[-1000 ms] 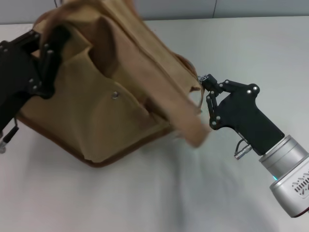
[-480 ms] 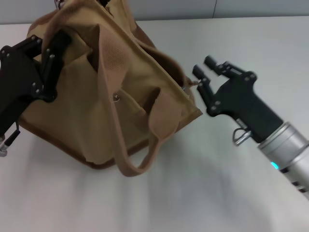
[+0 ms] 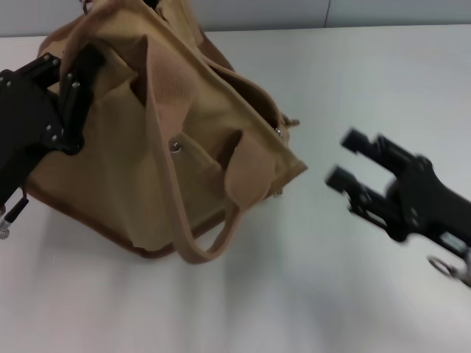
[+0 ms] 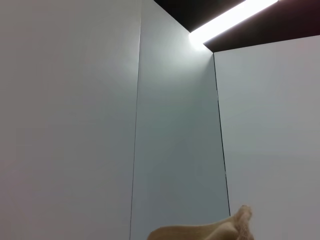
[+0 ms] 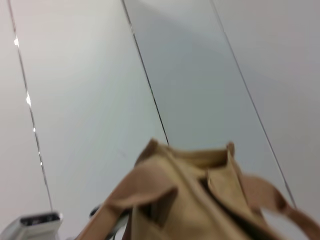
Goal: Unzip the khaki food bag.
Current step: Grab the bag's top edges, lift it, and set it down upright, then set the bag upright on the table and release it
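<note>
The khaki food bag (image 3: 147,162) sits tilted on the white table (image 3: 309,294), its front pocket with the metal snap (image 3: 174,145) facing me. One webbing handle (image 3: 184,235) hangs down over the front. A dark gap runs along the bag's top, ending at a small metal piece (image 3: 280,132) at the right corner. My left gripper (image 3: 68,73) is shut on the bag's upper left end. My right gripper (image 3: 344,158) is open and empty, well to the right of the bag's corner. The bag also shows in the right wrist view (image 5: 200,205). A scrap of tan fabric (image 4: 210,232) shows in the left wrist view.
The table's far edge meets a grey wall (image 3: 368,11). Both wrist views look up at wall panels (image 5: 100,100), the left one also at a ceiling light strip (image 4: 235,17).
My right gripper opened at the bag's right corner, let go and drew back to the right and toward me. The handle dropped over the front. The left gripper kept its hold.
</note>
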`<state>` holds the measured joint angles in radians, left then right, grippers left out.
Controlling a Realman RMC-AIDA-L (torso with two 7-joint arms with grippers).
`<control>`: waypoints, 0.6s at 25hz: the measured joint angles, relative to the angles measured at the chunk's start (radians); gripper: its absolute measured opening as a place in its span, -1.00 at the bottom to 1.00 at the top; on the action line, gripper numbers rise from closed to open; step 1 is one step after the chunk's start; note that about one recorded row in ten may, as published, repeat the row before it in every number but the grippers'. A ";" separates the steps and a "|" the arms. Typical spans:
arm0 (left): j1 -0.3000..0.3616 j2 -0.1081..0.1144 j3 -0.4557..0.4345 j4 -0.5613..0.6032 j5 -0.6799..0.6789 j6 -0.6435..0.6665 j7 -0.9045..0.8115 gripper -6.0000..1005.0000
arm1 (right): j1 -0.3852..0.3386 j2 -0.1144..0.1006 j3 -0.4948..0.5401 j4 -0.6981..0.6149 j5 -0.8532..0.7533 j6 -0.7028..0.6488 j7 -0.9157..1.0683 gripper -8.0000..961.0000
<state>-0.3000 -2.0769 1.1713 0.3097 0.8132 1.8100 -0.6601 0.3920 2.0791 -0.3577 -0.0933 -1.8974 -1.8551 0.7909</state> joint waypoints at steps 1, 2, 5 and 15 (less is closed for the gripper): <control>-0.001 0.000 -0.001 0.000 0.000 0.001 0.000 -0.87 | -0.029 0.000 -0.005 -0.018 -0.017 -0.011 0.019 0.01; -0.003 0.000 -0.001 0.000 -0.001 0.002 0.000 -0.87 | -0.049 0.000 -0.005 -0.024 -0.025 -0.013 0.023 0.08; -0.010 0.000 -0.001 0.000 -0.001 0.007 0.000 -0.87 | -0.091 0.005 -0.015 0.001 -0.035 0.015 0.004 0.27; -0.033 -0.003 -0.002 0.001 -0.023 0.019 0.002 -0.87 | 0.020 0.015 0.016 0.299 -0.027 0.260 -0.007 0.23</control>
<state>-0.3329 -2.0801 1.1689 0.3107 0.7897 1.8290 -0.6581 0.4123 2.0943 -0.3415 0.2058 -1.9243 -1.5955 0.7842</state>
